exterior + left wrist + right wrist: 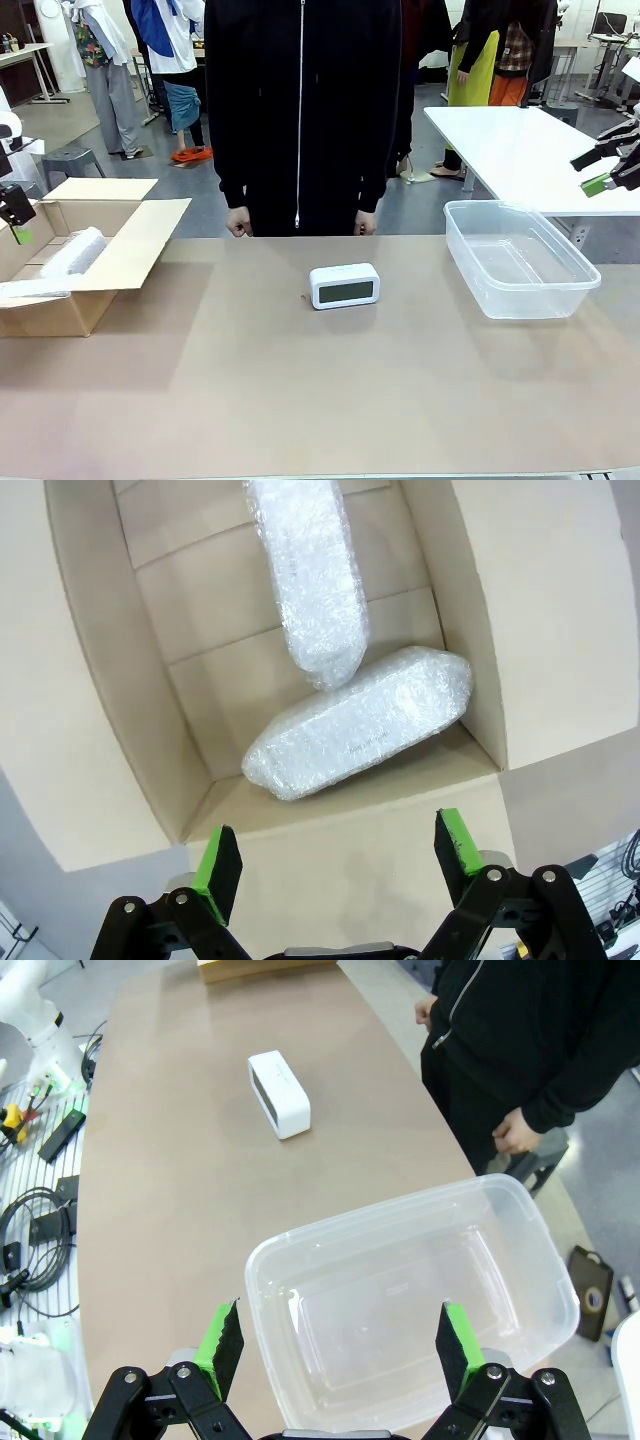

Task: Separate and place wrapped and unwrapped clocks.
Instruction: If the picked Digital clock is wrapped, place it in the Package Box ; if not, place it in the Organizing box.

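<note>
- L gripper (337,858): green pads spreading wide, gripping nothing, hovering over the open cardboard box (80,680).
- L wrist view is giving the box's inside: two wrapped bundles. First bundle (355,725) is lying just beside one box wall. Second bundle (305,570) is running away from it, its end touching the first's side.
- Front view is placing that box at the table's (300,400) left edge, flaps open, w/ bubble wrap peeking over the wall.
- R gripper (340,1345): pads also standing wide, empty, hanging above the clear plastic bin (540,302), which is sitting near the table's right edge.
- Bare white clock (344,286) is standing mid-table, nearer the far edge, screen facing the robot's side, well apart from box & bin.
- R wrist view is adding cables (30,1230) lying beside the table; front view is showing the person (300,100) standing at the far edge, hands hanging down.
</note>
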